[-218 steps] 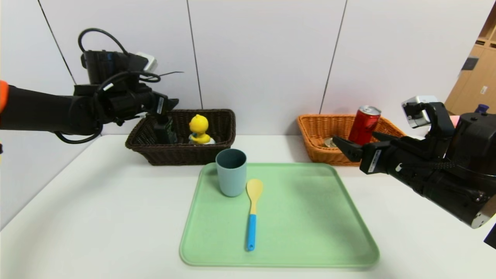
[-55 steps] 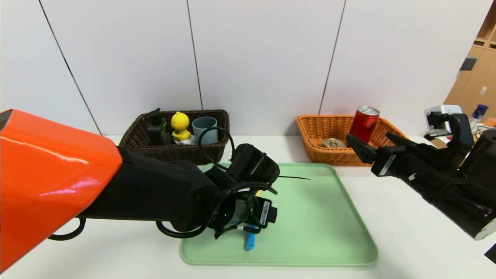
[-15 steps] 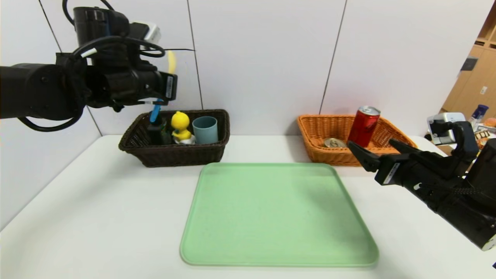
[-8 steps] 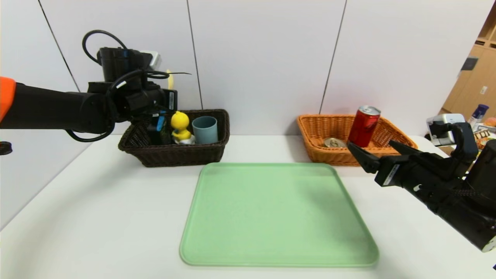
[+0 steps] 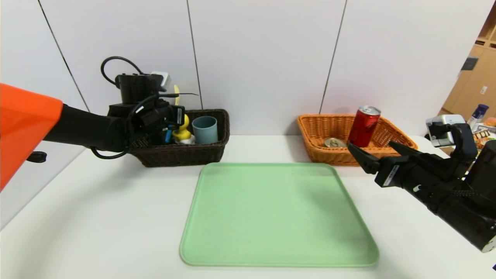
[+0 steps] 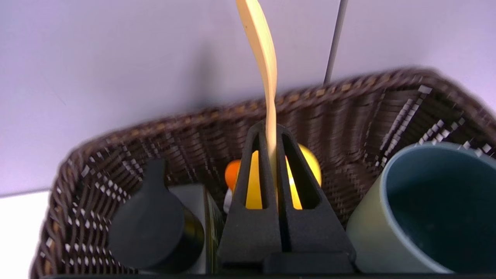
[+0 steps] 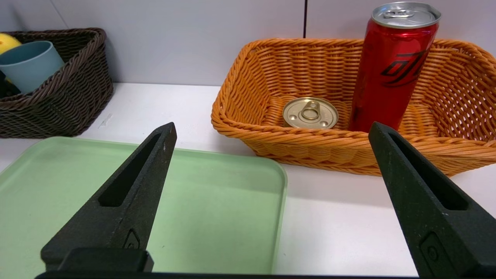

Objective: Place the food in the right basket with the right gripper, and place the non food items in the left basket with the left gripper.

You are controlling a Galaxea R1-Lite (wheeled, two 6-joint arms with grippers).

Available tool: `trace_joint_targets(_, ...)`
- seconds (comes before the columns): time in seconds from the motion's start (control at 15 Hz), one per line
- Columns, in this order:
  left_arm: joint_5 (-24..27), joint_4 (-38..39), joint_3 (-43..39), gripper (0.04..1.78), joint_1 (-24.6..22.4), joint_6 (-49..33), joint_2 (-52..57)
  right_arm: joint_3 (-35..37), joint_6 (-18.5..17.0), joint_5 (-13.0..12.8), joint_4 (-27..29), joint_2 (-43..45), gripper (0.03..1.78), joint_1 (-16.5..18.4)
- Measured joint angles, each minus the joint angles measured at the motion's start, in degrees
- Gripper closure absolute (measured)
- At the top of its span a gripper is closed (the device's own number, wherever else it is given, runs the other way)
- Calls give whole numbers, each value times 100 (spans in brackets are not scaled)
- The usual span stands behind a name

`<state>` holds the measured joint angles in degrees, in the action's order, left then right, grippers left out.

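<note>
Wooden spoon (image 6: 264, 69) clamped upright in left pincer (image 6: 272, 155) over dark basket (image 6: 360, 112).

Hanging inside the dark basket (image 6: 128, 147) with the left gripper (image 6: 271, 131), fingers pinching the wooden spoon (image 6: 263, 58). Crowding in on every side: black bottle (image 6: 155, 221) just beside one finger, grey-blue cup (image 6: 426, 209) just beside the other, yellow duck (image 6: 254, 186) directly beneath. Leaving open room only straight up. Over by the right gripper (image 7: 271, 135), spread wide, facing bare table ahead before the orange basket (image 7: 271, 143), and open green tray (image 7: 213, 201) beneath.
</note>
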<state>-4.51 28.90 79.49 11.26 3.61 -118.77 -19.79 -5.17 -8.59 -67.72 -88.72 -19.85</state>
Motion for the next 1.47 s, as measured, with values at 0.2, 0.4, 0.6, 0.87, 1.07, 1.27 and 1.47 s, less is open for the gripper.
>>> trace_joint_targets(0.2, 2, 22, -107, 174, 9, -2, -20, -9, -4, 11, 0, -30, 10, 0)
trace_joint_targets(0.4, 7, 107, -130, 174, 4, 16, -18, -22, -21, 13, 0, -78, 10, 4)
trace_joint_targets(0.6, -6, 119, -133, 130, 9, -13, -20, -17, -34, 11, 2, -100, 10, 20)
trace_joint_targets(0.87, -4, 697, -118, 82, 9, -4, -35, -5, -50, 13, 2, -107, 10, 33)
trace_joint_targets(1.07, 46, 772, 145, 59, 2, 52, 26, 9, -37, 11, 0, -105, 10, 37)
trace_joint_targets(1.27, 72, 389, 645, 44, -18, 29, 400, -6, -20, 17, 0, -88, 10, 50)
trace_joint_targets(1.47, 72, -197, 221, 34, -55, -9, 1335, -132, -12, -9, 69, 118, 10, 96)
